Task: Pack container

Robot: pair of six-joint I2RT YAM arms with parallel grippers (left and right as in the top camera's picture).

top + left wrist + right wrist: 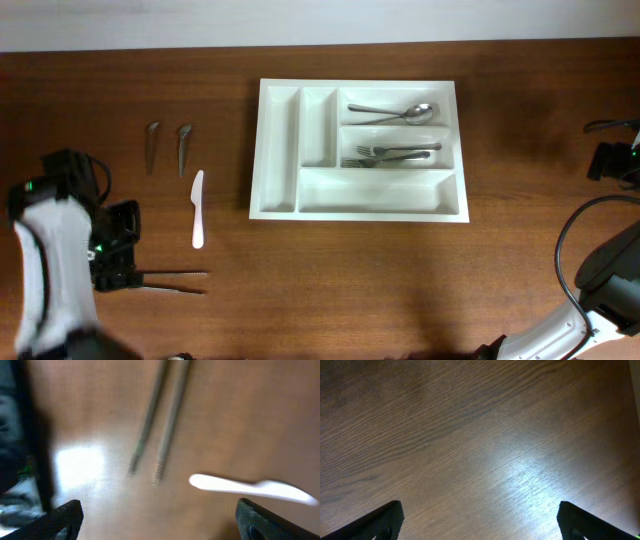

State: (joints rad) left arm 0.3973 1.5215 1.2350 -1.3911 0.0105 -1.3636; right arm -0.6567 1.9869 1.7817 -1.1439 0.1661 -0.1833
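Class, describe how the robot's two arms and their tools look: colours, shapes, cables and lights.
The left arm has a white rounded shell with black joints and small green lights. The right arm shows a white link, a dark grey joint and a looping black cable. The left tool and right tool are black and angular.

No readable text, label, brand, number or sign appears in any view.

A brown wooden table (pixel 400 280) is carrying a white tray (pixel 375 190), which is lying flat toward the far edge. Well left of the tray, two metal spoons (pixel 184 147) are lying side by side. A white plastic knife (pixel 198 208) is resting left of the tray's near corner. Two slim metal utensils (pixel 180 274) are lying parallel, left of and in front of the tray.
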